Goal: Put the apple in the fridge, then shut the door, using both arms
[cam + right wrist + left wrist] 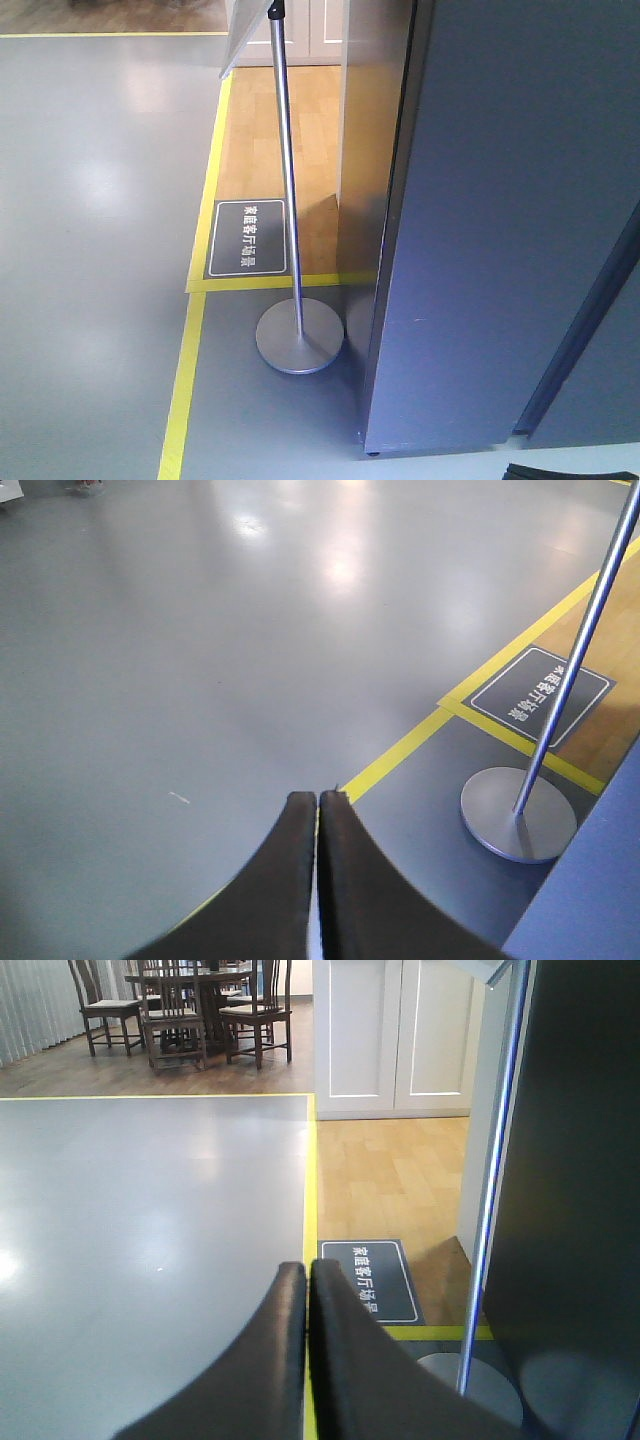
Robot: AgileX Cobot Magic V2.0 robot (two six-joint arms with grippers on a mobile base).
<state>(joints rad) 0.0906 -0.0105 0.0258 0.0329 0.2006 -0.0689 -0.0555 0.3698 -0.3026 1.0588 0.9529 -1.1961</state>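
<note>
Both grippers are pressed closed on nothing. Seen from its wrist camera, the left gripper (pixel 307 1285) has its two black curved fingers meeting along a thin seam, and the right gripper (pixel 317 815) looks the same in its own view, tips together with no object between them. Each hangs above the glossy grey floor (pixel 90 230), well clear of any surface. My reading is that the arms are tucked and idle, since nothing here is within reach to grasp.

No round red apple shows in any view, so I cannot say where it is. The tall dark grey fridge (pixel 490 230) fills the right side of the front view as a flat panel standing on the floor. Its white interior is not visible, and whether the door is open or shut cannot be told from this angle. A darker grey slanted edge crosses the far right; what it belongs to is unclear.

Just beside the fridge stands a slim silver metal sign pole (pixel 287 170) on a round grey disc base (pixel 299 337), planted near the yellow floor tape (pixel 183 390) that borders a light wood floor patch. A dark rectangular floor label with white characters (pixel 247 238) lies on that wood, close to the pole. Dark wooden chairs (pixel 180 1005) sit far off in the left wrist view.
</note>
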